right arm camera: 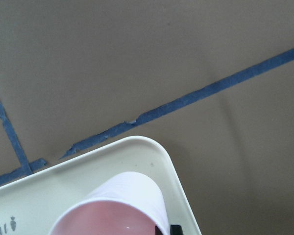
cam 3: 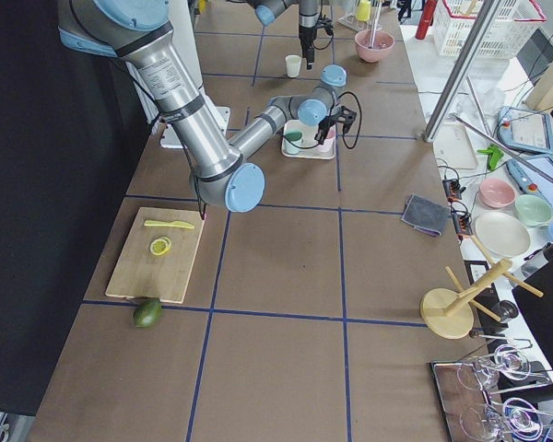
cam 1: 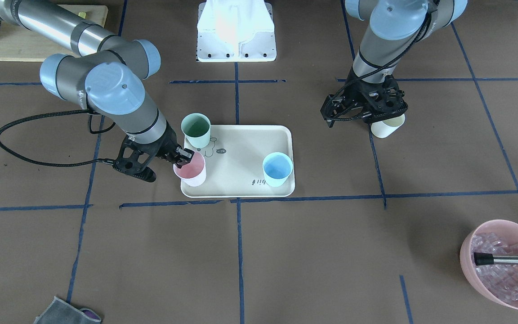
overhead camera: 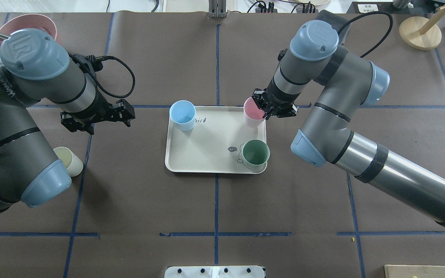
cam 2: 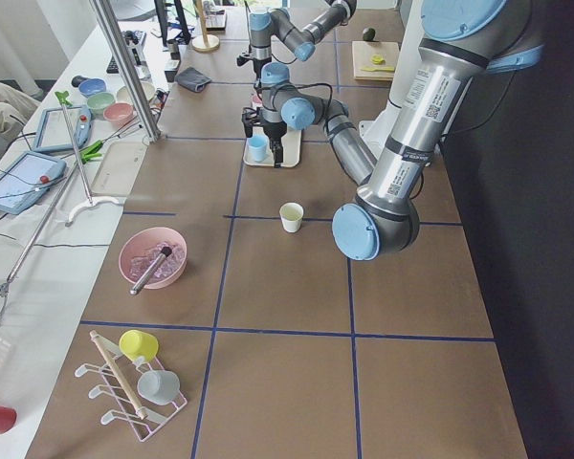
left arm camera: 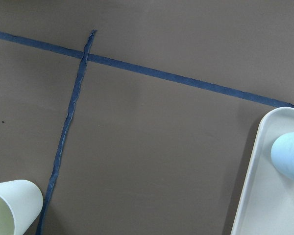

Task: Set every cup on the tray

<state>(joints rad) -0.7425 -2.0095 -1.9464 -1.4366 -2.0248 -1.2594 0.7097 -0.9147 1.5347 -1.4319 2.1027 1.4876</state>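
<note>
Pink cup (right arm camera: 122,200) sat at one corner of the tray (cam 1: 241,157), its rim pinched by the fingers of the right gripper (cam 1: 182,156).
Green cup (cam 1: 196,129) and blue cup (cam 1: 278,168) stood on the tray too, so letting go of the pink one seemed the step in hand. Next job, I think: the left gripper (overhead camera: 98,119) must go down and grab the cream cup (cam 1: 387,127), out on the table (cam 1: 286,252) well apart from the tray. Its fingers were in sight, spread wide.

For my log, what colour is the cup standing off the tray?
Cream-white; the cup shows best in the overhead exterior view.
</note>
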